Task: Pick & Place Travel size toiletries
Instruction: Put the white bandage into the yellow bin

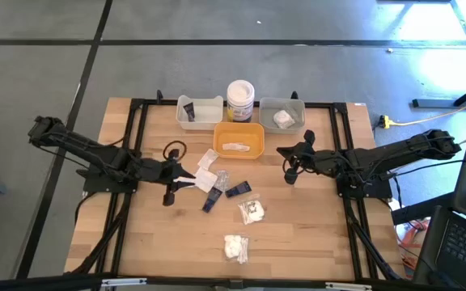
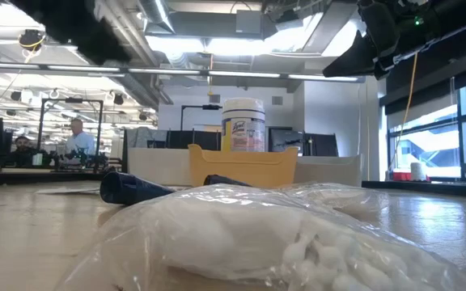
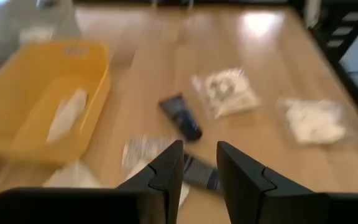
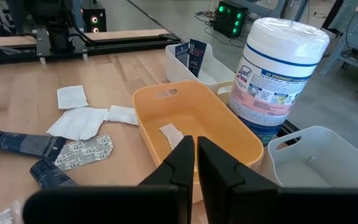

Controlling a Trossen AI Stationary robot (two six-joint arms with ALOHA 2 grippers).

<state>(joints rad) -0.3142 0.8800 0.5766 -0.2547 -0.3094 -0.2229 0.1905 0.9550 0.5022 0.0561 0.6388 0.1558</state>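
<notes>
Travel size toiletries lie loose mid-table: white sachets (image 1: 206, 170), a foil sachet (image 3: 142, 149), two black tubes (image 1: 239, 189) (image 1: 210, 202) and two clear-wrapped fluffy packs (image 1: 252, 212) (image 1: 235, 246). At the far edge, the yellow tray (image 1: 253, 149) holds a sachet (image 3: 67, 112). The white tray (image 1: 191, 121) holds two black tubes, and the grey tray (image 1: 296, 105) holds a white piece. My left gripper (image 3: 199, 165) hovers open above the sachets and one tube (image 3: 180, 115), with nothing between its fingers. My right gripper (image 4: 196, 155) is shut and empty, just right of the yellow tray (image 4: 253, 146).
A white jar with a yellow label (image 1: 240, 100) stands between the white and grey trays at the far edge. Bare wood lies along the near edge and both near corners. The black frame rails (image 1: 136, 129) run along the table's left, right and far sides.
</notes>
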